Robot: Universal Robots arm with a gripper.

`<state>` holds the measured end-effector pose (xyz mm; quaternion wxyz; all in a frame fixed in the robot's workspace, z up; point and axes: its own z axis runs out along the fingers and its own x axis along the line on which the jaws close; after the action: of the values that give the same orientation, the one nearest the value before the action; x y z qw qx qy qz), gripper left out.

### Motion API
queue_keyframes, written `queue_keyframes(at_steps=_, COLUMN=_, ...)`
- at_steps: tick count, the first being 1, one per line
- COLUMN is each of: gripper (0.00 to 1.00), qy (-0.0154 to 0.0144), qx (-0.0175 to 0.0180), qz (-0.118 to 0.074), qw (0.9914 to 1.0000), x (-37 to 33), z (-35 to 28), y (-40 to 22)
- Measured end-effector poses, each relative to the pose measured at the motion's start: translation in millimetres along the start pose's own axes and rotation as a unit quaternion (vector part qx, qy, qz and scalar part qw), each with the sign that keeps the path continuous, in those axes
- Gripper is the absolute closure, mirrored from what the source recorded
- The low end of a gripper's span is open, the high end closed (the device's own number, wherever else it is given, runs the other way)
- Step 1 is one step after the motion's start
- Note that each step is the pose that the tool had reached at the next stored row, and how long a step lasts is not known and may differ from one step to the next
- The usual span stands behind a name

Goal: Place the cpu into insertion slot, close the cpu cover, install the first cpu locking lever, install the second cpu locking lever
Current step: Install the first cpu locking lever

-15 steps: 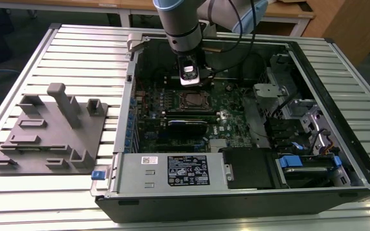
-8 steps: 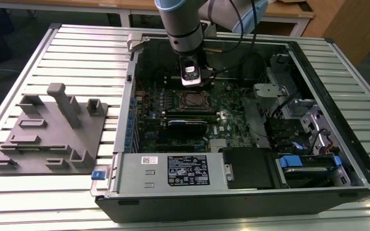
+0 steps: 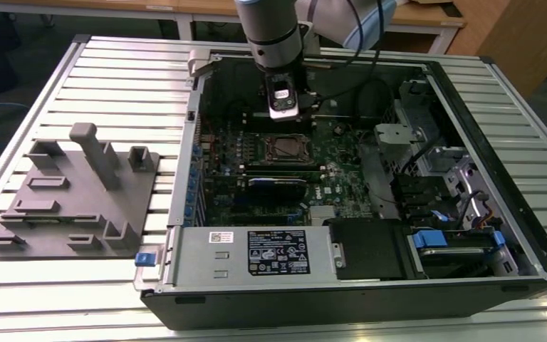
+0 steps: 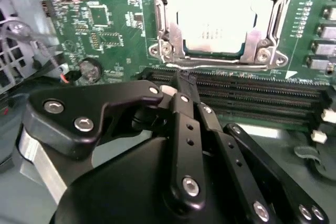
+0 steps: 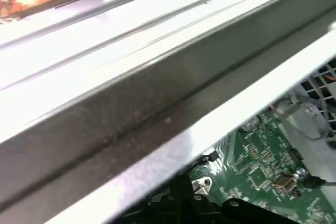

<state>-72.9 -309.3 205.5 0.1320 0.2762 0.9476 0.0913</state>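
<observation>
1. Position of parts. The cpu (image 4: 216,17) lies flat in the slot (image 3: 288,148), metal top upward. The cover (image 4: 169,30) is down over it and frames its edges, so seating and cover closing appear to be complete. A thin lever (image 4: 226,67) runs along the socket edge nearest the end effector. Whether it is latched cannot be determined.

2. End effector state. The end effector (image 4: 182,82) is closed, with both fingers brought together to a single narrow tip and nothing visible between them. Closed fingers probably serve as a stiff, slim pusher suited to a thin lever, rather than as a clamp.

3. Tip location. In the second wrist view the tip sits just beside the lever, at the edge of the memory slots (image 4: 252,95). Contact with the lever cannot be confirmed.

4. Arm pose. In the exterior view the arm descends nearly vertically into the open case (image 3: 350,285), wrist pointing down. The end effector (image 3: 285,112) hangs low over the board (image 4: 105,14), just beside the slot on its side away from the camera. This approach keeps the arm off the case walls. The case rests on the table (image 3: 112,71)
</observation>
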Motion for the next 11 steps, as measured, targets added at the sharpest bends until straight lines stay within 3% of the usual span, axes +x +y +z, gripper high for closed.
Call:
queue_keyframes(at_steps=6, gripper=0.89, qy=0.0000, qx=0.0000, qz=0.000, qw=1.00000, x=-2.8, z=-13.4, y=3.5)
queue_keyframes(at_steps=11, gripper=0.89, qy=0.0000, qx=-0.0001, qz=0.000, qw=1.00000, x=-3.2, z=-15.3, y=4.0)
